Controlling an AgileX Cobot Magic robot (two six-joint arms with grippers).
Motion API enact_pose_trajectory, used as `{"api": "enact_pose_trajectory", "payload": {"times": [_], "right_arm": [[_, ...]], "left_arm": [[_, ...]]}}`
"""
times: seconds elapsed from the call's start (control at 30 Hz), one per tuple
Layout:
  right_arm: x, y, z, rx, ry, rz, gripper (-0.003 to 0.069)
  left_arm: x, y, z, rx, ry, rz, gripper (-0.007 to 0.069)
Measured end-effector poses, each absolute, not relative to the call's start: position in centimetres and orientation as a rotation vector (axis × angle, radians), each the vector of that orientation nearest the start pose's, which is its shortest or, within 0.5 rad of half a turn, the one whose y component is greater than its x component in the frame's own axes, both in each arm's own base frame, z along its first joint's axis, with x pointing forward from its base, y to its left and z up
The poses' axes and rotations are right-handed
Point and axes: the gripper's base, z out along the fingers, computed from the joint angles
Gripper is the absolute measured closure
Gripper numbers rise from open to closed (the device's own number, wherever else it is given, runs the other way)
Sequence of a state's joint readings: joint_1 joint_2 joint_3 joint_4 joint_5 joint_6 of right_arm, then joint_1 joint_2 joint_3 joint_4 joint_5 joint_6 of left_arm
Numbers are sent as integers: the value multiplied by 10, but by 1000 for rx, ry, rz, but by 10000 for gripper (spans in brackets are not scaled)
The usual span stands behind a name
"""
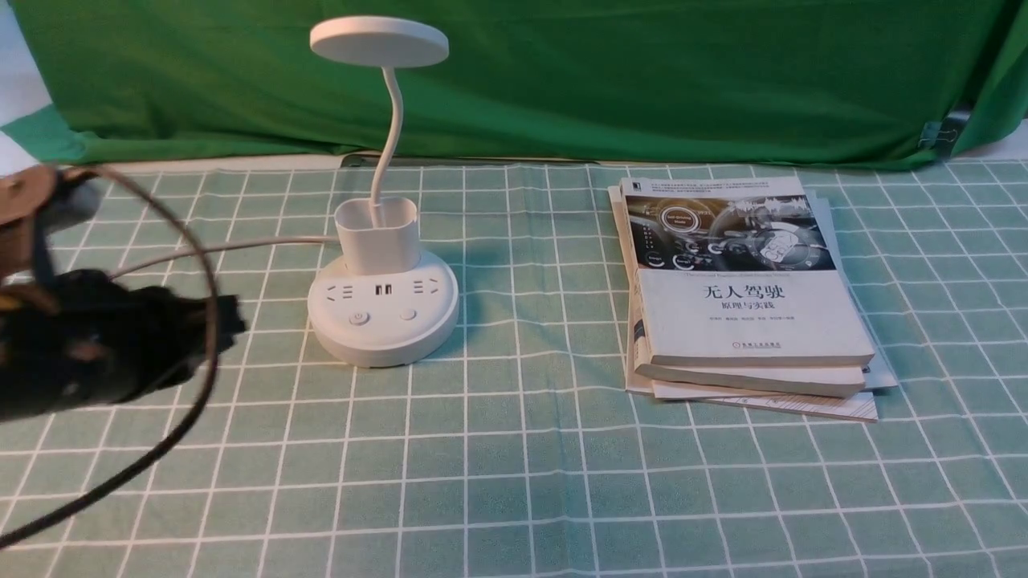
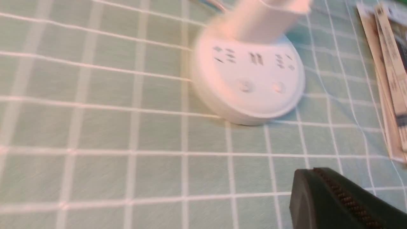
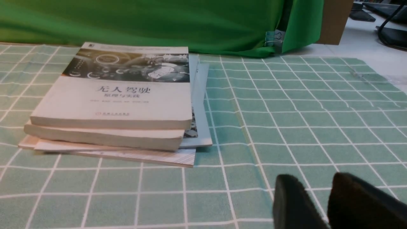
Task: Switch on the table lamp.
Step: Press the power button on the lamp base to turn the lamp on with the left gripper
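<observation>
The white table lamp (image 1: 383,313) stands left of the table's middle. It has a disc head (image 1: 379,40), a thin gooseneck (image 1: 391,136), a cup holder (image 1: 377,237) and a round base with two buttons (image 1: 358,318) at its front. In the left wrist view the lamp base (image 2: 251,82) looks blurred. My left gripper (image 1: 229,317) hovers just left of the base without touching it. Its fingers (image 2: 305,173) are pressed together, holding nothing. My right gripper (image 3: 313,181) shows only in its wrist view, low over the cloth. A narrow gap between its fingers is empty.
A stack of books (image 1: 747,297) lies right of the lamp, also seen in the right wrist view (image 3: 111,101). A green checked cloth (image 1: 514,482) covers the table, with a green curtain (image 1: 562,72) behind. The lamp's white cord (image 1: 241,247) runs off to the left. A dark cable (image 1: 210,337) loops around my left arm.
</observation>
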State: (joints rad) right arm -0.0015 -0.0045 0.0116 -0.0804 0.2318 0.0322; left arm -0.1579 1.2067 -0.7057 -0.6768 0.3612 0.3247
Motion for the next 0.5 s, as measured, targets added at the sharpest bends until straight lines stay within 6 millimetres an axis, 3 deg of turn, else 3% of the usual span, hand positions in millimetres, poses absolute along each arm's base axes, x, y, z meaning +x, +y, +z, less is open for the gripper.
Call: {"api": "enact_pose_trajectory", "payload": {"times": [0.1,0.27,0.5], "right_arm": [[56,-2,189,-25,1722,-51,418],[56,-2,189,-25,1722,-51,418],[56,-2,189,-25,1722,-51,418]], "left_arm": [[271,-94,258,102,2357,-476,629],[319,-136,236,241,2447,-343,629],[360,-157,210,294,2522,-227,629]]}}
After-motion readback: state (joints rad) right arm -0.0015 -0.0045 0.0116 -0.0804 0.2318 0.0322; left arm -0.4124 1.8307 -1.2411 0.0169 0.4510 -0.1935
